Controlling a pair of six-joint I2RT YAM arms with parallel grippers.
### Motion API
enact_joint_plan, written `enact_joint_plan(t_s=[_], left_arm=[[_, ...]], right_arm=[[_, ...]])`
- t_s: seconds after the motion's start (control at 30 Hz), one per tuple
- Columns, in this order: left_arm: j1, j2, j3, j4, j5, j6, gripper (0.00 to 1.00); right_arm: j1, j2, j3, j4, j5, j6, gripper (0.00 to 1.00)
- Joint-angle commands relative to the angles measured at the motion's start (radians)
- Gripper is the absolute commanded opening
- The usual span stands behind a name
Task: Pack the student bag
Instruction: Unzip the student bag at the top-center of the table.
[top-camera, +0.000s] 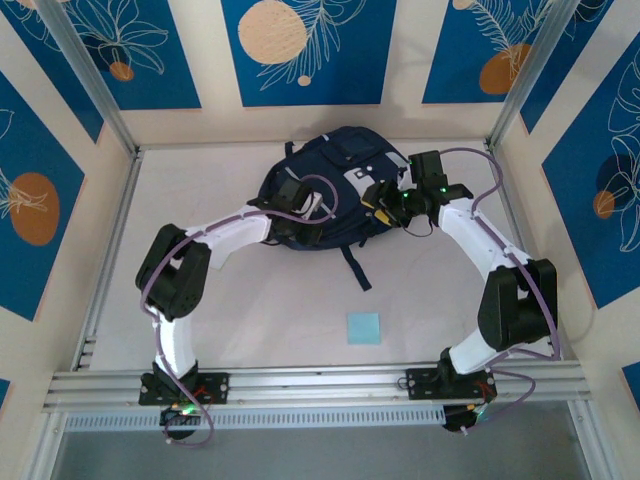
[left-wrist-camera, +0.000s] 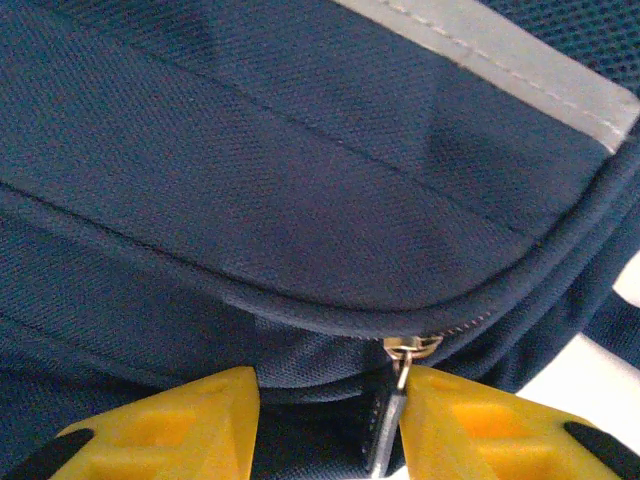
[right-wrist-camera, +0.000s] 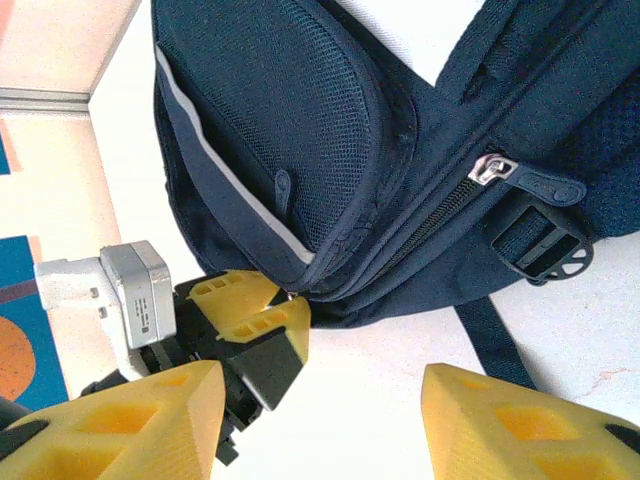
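Observation:
The student bag (top-camera: 335, 165), dark navy with a light grey stripe (left-wrist-camera: 520, 60), lies at the back middle of the white table. My left gripper (top-camera: 312, 208) is at the bag's near edge. In the left wrist view its yellow jaws (left-wrist-camera: 330, 400) stand apart, and a dark zipper pull (left-wrist-camera: 392, 410) hangs between them against the right finger. The right wrist view shows the left gripper (right-wrist-camera: 285, 300) touching the bag (right-wrist-camera: 330, 150) at the stripe's corner. My right gripper (top-camera: 385, 198) hovers at the bag's right side. Its jaws (right-wrist-camera: 320, 400) are part open over the bag.
A small light blue square (top-camera: 363, 328) lies on the table toward the front. A black strap (top-camera: 355, 268) trails from the bag toward me. Another zipper slider (right-wrist-camera: 492, 168) sits on the bag's side. An aluminium rail (top-camera: 320, 385) runs along the front edge.

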Motion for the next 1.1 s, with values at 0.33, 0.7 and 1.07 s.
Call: enact_joint_plan(t_s=[0.33,0.7,1.07], left_arm=[[-0.047,0.132,0.098,-0.007,0.041,-0.047,0.05],[-0.042,0.038,0.130,-0.121,0.146,-0.045,0.00],[-0.059,-0.069,0.209,-0.192,0.384,-0.075,0.00]], right_arm=[[-0.023,-0.073,-0.052,0.001,0.019,0.031,0.53],[-0.017,-0.144,-0.145,0.004,0.004,0.073,0.59],[0.090,-0.111,-0.319,0.353,-0.044,0.385,0.73]])
